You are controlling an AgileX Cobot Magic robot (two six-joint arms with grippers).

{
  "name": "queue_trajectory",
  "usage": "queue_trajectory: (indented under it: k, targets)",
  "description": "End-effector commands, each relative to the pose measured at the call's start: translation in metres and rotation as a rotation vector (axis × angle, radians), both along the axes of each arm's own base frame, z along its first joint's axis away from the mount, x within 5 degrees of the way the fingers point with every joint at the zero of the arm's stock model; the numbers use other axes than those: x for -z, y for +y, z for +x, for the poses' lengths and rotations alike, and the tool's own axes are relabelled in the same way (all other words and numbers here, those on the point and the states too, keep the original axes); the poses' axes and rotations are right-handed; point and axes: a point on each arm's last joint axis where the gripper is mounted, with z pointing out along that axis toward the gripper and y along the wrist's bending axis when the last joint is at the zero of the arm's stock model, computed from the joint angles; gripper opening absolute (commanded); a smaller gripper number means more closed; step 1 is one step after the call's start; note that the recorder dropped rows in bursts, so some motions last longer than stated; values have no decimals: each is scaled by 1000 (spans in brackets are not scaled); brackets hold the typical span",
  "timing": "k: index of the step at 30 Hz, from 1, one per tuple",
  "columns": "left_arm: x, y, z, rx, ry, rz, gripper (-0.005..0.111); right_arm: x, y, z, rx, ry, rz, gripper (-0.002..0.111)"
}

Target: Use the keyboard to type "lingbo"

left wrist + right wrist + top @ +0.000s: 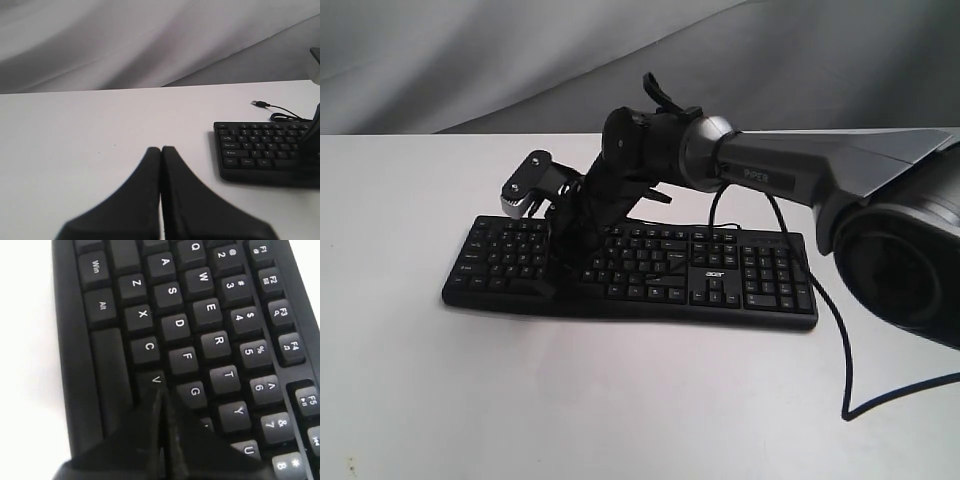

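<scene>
The black keyboard (720, 285) lies across the middle of the white table, with its number pad and acer logo to the right in the exterior view. My right gripper (558, 265) reaches across to the keyboard's left-middle keys. Up close on the keyboard (200, 315), the right gripper (161, 391) is shut, and its tips come down just beside the V key (156, 380) and G key (195, 391), hiding the key beneath. Whether a key is pressed I cannot tell. My left gripper (161, 149) is shut on nothing and hovers over bare table to one side of the keyboard (260, 150).
The thin black cable (847, 350) loops off the keyboard's back and stays on the table behind it. Its USB plug (258, 103) lies loose behind the keyboard. A grey cloth backdrop (470, 60) hangs behind the table.
</scene>
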Motion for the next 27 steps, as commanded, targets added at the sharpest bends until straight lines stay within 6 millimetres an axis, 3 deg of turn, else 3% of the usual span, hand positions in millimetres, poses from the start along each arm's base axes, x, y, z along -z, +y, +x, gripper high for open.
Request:
queue_trajectory:
  k: [1, 8, 12, 16, 22, 27]
  targets:
    - [1, 0, 0, -1, -5, -5, 1, 11, 0, 0, 2, 18, -4, 0]
    - [1, 0, 0, -1, -5, -5, 1, -37, -12, 4, 23, -89, -24, 0]
    - [1, 0, 0, -1, -5, -5, 1, -51, -26, 8, 31, -76, -48, 0]
    - [1, 0, 0, -1, -5, -5, 1, -48, -40, 13, 50, -37, -74, 0]
    - [1, 0, 0, -1, -5, -5, 1, -28, -57, 14, 91, -2, -73, 0]
    - [1, 0, 0, -1, -5, -5, 1, -21, -59, 15, 95, 4, -30, 0]
